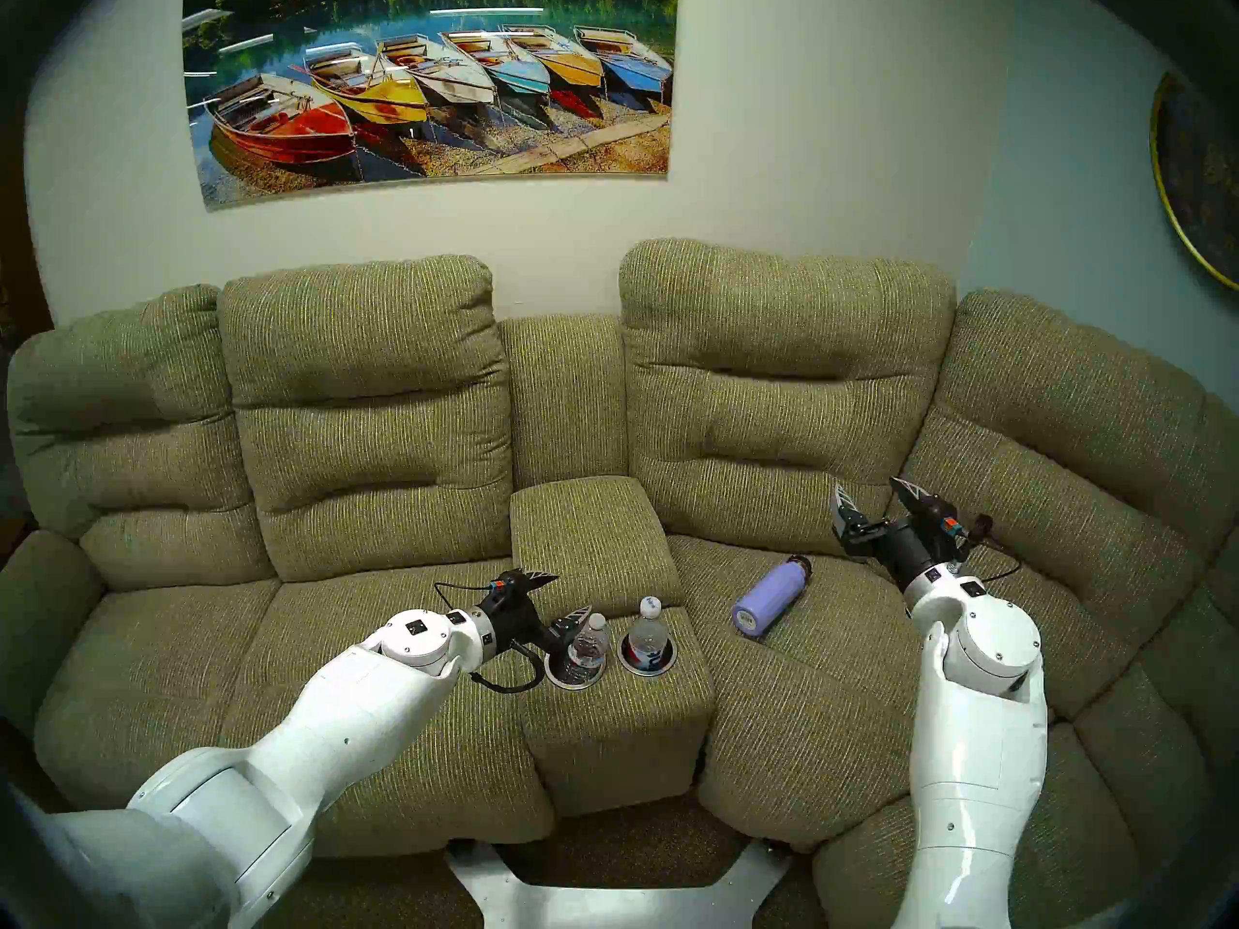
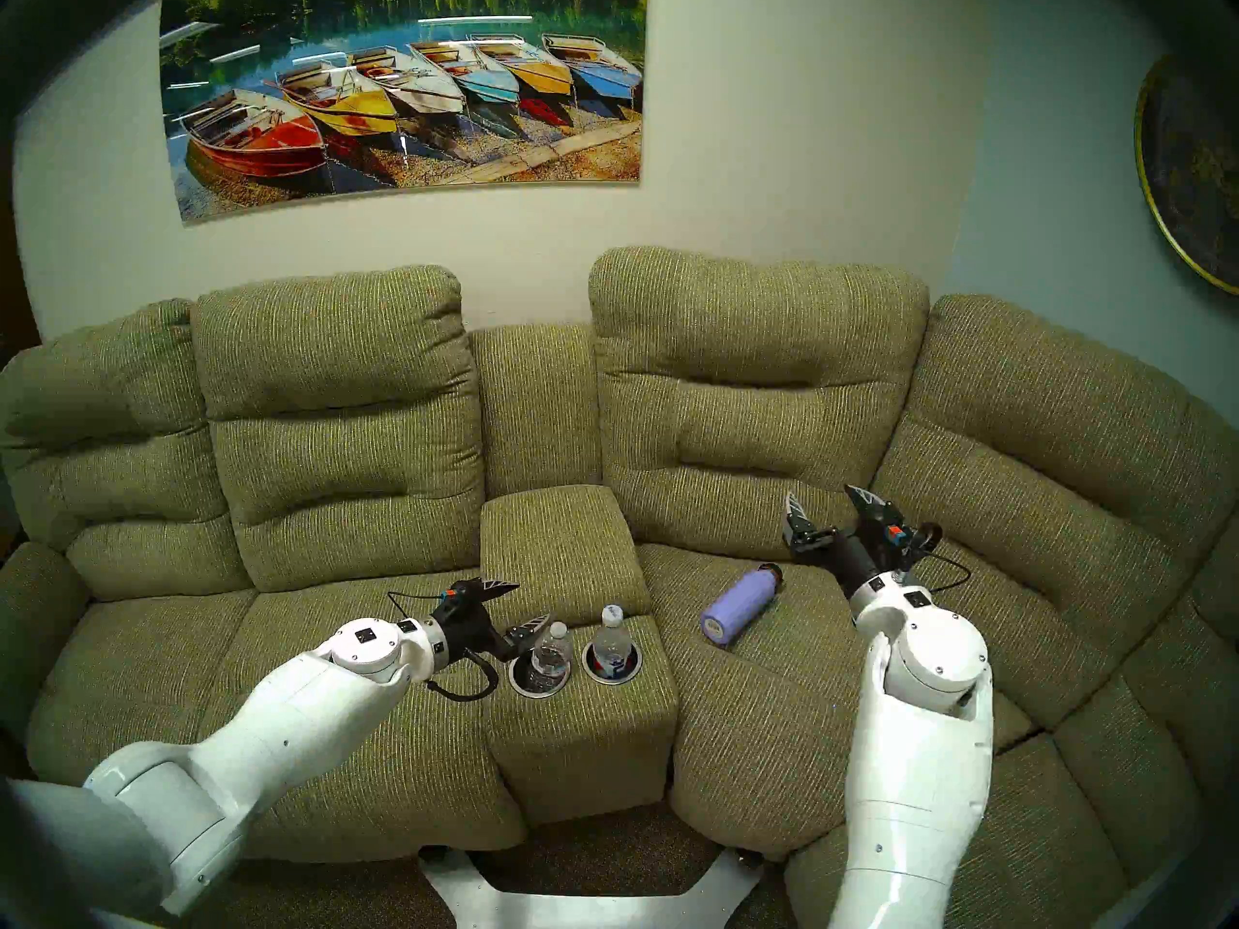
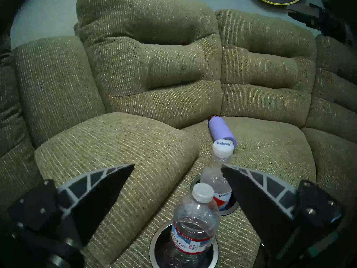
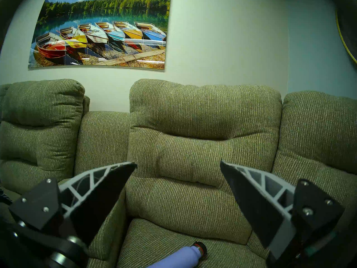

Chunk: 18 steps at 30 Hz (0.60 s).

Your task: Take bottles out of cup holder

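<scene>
Over the left seat, the left gripper (image 1: pixel 560 599) spreads wide, empty, its near fingertip just beside the nearer bottle (image 1: pixel 588 646), which stands in the cup holder (image 1: pixel 575 681); the second bottle (image 1: pixel 647 633) fills the neighboring well. Rightward, the right gripper (image 1: pixel 871 498) hangs agape, well apart.

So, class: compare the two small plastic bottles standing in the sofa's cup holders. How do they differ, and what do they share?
The left bottle has a red-banded label and sits between the open left gripper fingers, untouched; the right bottle has a white, red and blue label and stands beyond the gripper. The left bottle's cap is plain; the right bottle's cap is printed "hint". Both are clear, white-capped and upright in silver-rimmed wells.
</scene>
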Each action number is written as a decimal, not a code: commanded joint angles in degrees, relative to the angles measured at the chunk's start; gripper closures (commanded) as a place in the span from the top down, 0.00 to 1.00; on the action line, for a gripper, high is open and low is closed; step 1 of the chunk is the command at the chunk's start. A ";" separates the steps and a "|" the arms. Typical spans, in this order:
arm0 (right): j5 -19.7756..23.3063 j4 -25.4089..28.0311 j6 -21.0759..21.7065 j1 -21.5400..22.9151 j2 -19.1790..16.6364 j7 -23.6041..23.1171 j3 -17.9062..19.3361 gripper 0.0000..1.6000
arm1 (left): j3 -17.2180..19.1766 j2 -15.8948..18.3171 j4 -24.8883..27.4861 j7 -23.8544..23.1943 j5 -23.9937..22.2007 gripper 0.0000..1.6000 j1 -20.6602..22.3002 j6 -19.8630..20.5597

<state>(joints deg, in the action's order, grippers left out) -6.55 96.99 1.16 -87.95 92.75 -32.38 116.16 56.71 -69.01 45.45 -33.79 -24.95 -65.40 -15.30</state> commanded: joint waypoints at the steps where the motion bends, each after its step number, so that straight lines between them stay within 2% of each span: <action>1: 0.11 1.24 -0.11 0.38 -0.04 0.00 -0.05 1.00 | 0.77 -2.15 -3.13 -2.96 -1.35 1.00 3.16 -3.85; 2: 0.11 1.23 -0.11 0.38 -0.04 0.00 -0.05 1.00 | 0.46 -2.59 -4.40 -4.10 -1.38 1.00 3.89 -3.72; 18: 0.12 1.15 -0.16 0.41 -0.07 0.00 -0.05 1.00 | -1.78 -9.05 -19.87 -3.33 1.50 1.00 11.10 -5.53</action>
<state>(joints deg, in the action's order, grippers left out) -6.54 97.01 1.17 -87.96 92.74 -32.38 116.17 55.21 -74.67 29.54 -37.43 -23.96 -58.89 -19.52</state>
